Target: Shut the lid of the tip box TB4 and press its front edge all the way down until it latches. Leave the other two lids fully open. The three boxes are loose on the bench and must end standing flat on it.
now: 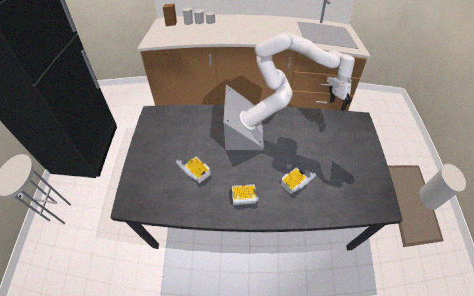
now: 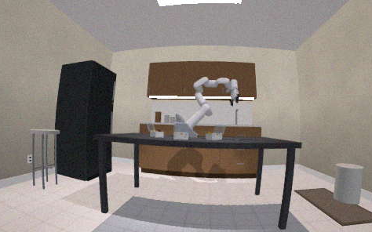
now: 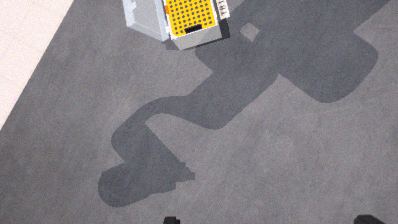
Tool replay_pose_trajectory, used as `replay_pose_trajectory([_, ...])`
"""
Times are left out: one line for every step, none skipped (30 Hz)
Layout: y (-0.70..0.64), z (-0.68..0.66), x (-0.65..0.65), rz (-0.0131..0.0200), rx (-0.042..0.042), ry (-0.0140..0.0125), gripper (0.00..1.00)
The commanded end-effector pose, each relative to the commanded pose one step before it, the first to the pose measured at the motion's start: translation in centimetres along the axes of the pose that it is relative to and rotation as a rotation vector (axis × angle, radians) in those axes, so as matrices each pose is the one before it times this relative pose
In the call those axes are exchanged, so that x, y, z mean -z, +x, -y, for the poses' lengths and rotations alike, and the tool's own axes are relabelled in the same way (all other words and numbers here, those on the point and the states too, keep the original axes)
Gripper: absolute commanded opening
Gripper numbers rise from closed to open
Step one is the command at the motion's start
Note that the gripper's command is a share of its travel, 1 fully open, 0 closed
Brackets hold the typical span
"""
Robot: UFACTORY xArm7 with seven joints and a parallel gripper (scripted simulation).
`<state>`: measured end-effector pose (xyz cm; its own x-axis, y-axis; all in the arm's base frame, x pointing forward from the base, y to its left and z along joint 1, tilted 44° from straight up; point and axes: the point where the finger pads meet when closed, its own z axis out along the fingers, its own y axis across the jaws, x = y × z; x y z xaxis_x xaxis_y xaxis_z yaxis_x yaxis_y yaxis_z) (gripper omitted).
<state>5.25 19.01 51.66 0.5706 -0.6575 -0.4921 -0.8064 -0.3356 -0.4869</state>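
– Gripper point(image 1: 339, 100) first: how is it standing?
– Your gripper is hanging with its fingers spread as wide as they go, pinching nothing. It is pointing down, high over the back right part of the table point(image 1: 139, 200), well apart from every box. In the wrist view you are seeing only two dark fingertips peeking in at the bottom edge, with bare table top between them.

– And TB4, where is it sitting?
– You are looking at three boxes lying in a loose row near the table's front edge: a left box point(image 1: 194, 168), a middle box point(image 1: 244, 194) and a right box point(image 1: 298, 180). All three are showing their yellow tip racks to the top camera. I cannot tell which one is TB4, because the labels are coming out too small to read there.

– Is the wrist camera helping you?
– Only a little. It is catching one box point(image 3: 192, 17) at the top edge, its grey lid point(image 3: 145, 17) lying open to one side of the yellow rack. A label strip point(image 3: 223, 7) is showing beside the rack, but the frame is cutting it off, so I cannot read it.

– What is the arm doing?
– Your arm point(image 1: 274, 75) is rising from its grey wedge base point(image 1: 234, 135) at the back of the table and casting a shadow point(image 3: 150, 175) across the top.
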Motion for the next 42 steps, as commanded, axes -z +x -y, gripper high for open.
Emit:
replay_pose_trajectory([2.025, 1.288, 0.535, 0.00010, -0.00558, 0.00600, 1.00])
replay_pose_trajectory([0.425, 0.251, 0.084, -0.00003, 0.00000, 0.00003, 1.00])
replay_pose_trajectory([0.397, 0.235, 0.079, -0.00003, 0.00000, 0.00002, 1.00])
replay_pose_trajectory([0.000, 0.001, 0.001, 0.00000, 0.00000, 0.00000, 1.00])
replay_pose_trajectory([0.000, 0.001, 0.000, 0.00000, 0.00000, 0.00000, 1.00])
replay_pose_trajectory([0.454, 0.195, 0.079, -0.01571, -0.02456, 0.01613, 1.00])
replay_pose_trajectory([0.450, 0.207, 0.068, -0.01379, -0.02156, 0.01417, 1.00])
replay_pose_trajectory([0.447, 0.218, 0.059, -0.00003, 0.00000, 0.00002, 1.00])
replay_pose_trajectory([0.447, 0.218, 0.058, -0.00003, 0.00000, 0.00002, 1.00])
replay_pose_trajectory([0.447, 0.218, 0.058, -0.00003, 0.00000, 0.00002, 1.00])
replay_pose_trajectory([0.000, 0.000, 0.000, 0.00000, 0.00000, 0.00000, 1.00])
replay_pose_trajectory([0.000, 0.000, 0.000, 0.00000, 0.00000, 0.00000, 1.00])
replay_pose_trajectory([0.446, 0.220, 0.058, -0.00003, 0.00000, 0.00002, 1.00])
replay_pose_trajectory([0.447, 0.218, 0.058, -0.00003, 0.00000, 0.00002, 1.00])
replay_pose_trajectory([0.447, 0.218, 0.058, -0.00003, 0.00000, 0.00002, 1.00])
replay_pose_trajectory([0.447, 0.218, 0.058, -0.00003, 0.00000, 0.00002, 1.00])
replay_pose_trajectory([0.375, 0.183, 0.049, -0.00003, 0.00000, 0.00002, 1.00])
replay_pose_trajectory([0.000, 0.001, 0.000, 0.00000, 0.00000, 0.00000, 1.00])
replay_pose_trajectory([0.471, 0.161, 0.050, -0.01644, -0.02603, 0.01274, 1.00])
replay_pose_trajectory([0.467, 0.174, 0.039, -0.01311, -0.02076, 0.01017, 1.00])
replay_pose_trajectory([0.464, 0.185, 0.031, -0.00003, 0.00000, 0.00002, 1.00])
replay_pose_trajectory([0.464, 0.185, 0.031, -0.00003, 0.00000, 0.00002, 1.00])
replay_pose_trajectory([0.464, 0.185, 0.030, -0.00003, 0.00000, 0.00002, 1.00])
replay_pose_trajectory([0.464, 0.185, 0.030, -0.00003, 0.00000, 0.00002, 1.00])
replay_pose_trajectory([0.464, 0.185, 0.030, -0.00003, 0.00000, 0.00002, 1.00])
replay_pose_trajectory([0.464, 0.185, 0.030, -0.00003, 0.00000, 0.00002, 1.00])
replay_pose_trajectory([0.464, 0.185, 0.030, -0.00003, 0.00000, 0.00002, 1.00])
replay_pose_trajectory([0.000, 0.000, 0.000, 0.00000, 0.00000, 0.00000, 1.00])
replay_pose_trajectory([0.000, 0.000, 0.000, 0.00000, 0.00000, 0.00000, 1.00])
replay_pose_trajectory([0.341, 0.138, 0.023, -0.00002, 0.00000, 0.00001, 1.00])
replay_pose_trajectory([0.484, 0.127, 0.018, -0.01689, -0.02727, 0.00902, 1.00])
replay_pose_trajectory([0.480, 0.140, 0.008, -0.01216, -0.01962, 0.00649, 1.00])
replay_pose_trajectory([0.477, 0.150, 0.001, -0.00004, 0.00000, 0.00002, 1.00])
replay_pose_trajectory([0.477, 0.150, 0.001, -0.00004, 0.00000, 0.00002, 1.00])
replay_pose_trajectory([0.477, 0.150, 0.001, -0.00004, 0.00000, 0.00002, 1.00])
replay_pose_trajectory([0.477, 0.150, 0.001, -0.00004, 0.00000, 0.00002, 1.00])
replay_pose_trajectory([0.477, 0.150, 0.001, -0.00004, 0.00000, 0.00002, 1.00])
replay_pose_trajectory([0.477, 0.150, 0.001, -0.00004, 0.00000, 0.00002, 1.00])
replay_pose_trajectory([0.477, 0.150, 0.001, -0.00004, 0.00000, 0.00002, 1.00])
replay_pose_trajectory([0.298, 0.094, 0.001, -0.00002, 0.00000, 0.00001, 1.00])
replay_pose_trajectory([0.000, 0.001, 0.000, 0.00000, 0.00000, 0.00000, 1.00])
replay_pose_trajectory([0.000, 0.001, 0.000, 0.00000, 0.00000, 0.00000, 1.00])
